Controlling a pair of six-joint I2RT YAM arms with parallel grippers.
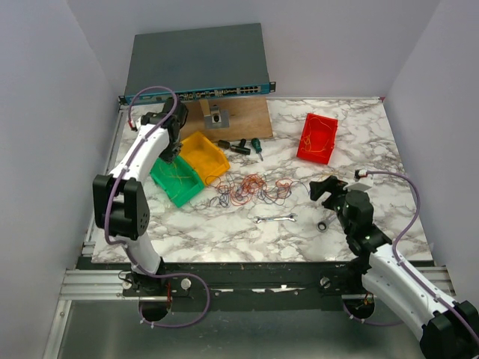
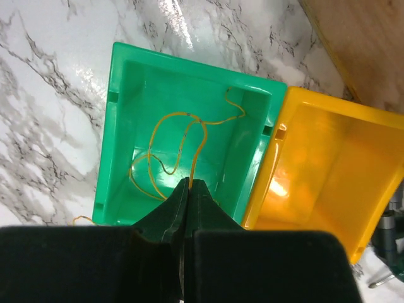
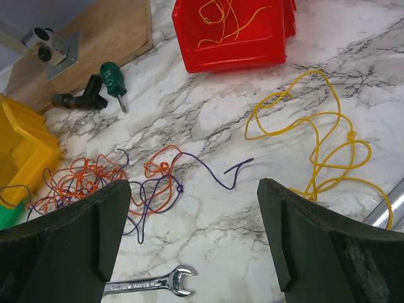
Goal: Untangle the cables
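**One strand in the green bin, the knot untouched**

The left pincer (image 2: 190,183) is clenched above the green bin (image 2: 117,95). Its tips meet the end of a yellow strand (image 2: 170,117) coiled on the bin floor, but whether they nip that end cannot be told. The bins probably keep freed strands apart. The right pincer (image 3: 194,186) hangs released and wide over the bench (image 3: 189,107), facing the tangled cables (image 3: 95,180), orange and purple. A loose yellow cable (image 3: 315,126) lies apart from them, below the red bin (image 3: 233,53).

One green bin (image 2: 108,145), one yellow bin (image 2: 328,170), one red bin (image 3: 227,53), one open-ended spanner (image 1: 275,219), one green screwdriver (image 3: 111,74), one black-handled tool (image 3: 79,99), one wooden board (image 1: 245,114), one network switch (image 1: 196,60), one heap of cables (image 1: 251,191).
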